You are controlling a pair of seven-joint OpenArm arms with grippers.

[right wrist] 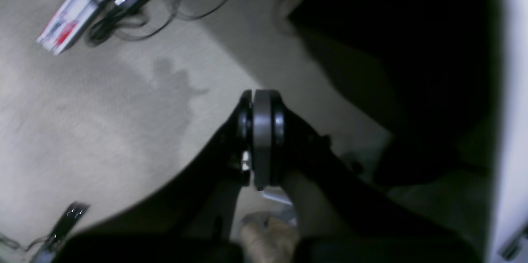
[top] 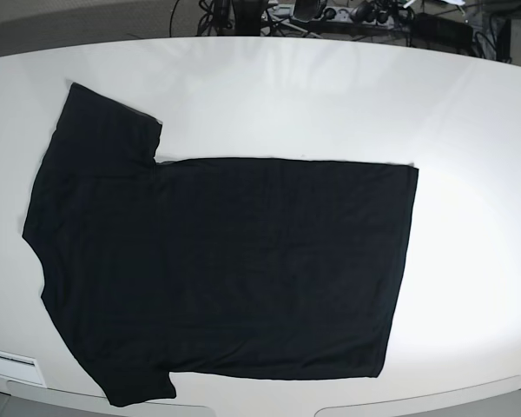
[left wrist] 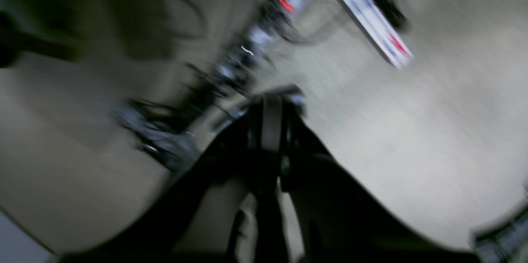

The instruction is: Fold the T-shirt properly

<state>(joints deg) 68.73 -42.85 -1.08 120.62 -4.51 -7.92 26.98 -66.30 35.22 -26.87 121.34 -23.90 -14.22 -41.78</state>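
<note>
Large plain black soft-fabric T-shirt [top: 226, 269] lies spread flat on white oval table [top: 469, 130], sleeves at left, hem right; no fold visible, all folding left. Right gripper [right wrist: 262, 139] pressed together, empty; left gripper [left wrist: 270, 139] likewise.

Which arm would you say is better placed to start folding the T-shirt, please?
Probably the right: the T-shirt lies toward its side of the table, sleeves nearest it. The right gripper and left gripper are shut, neither over the table.
</note>
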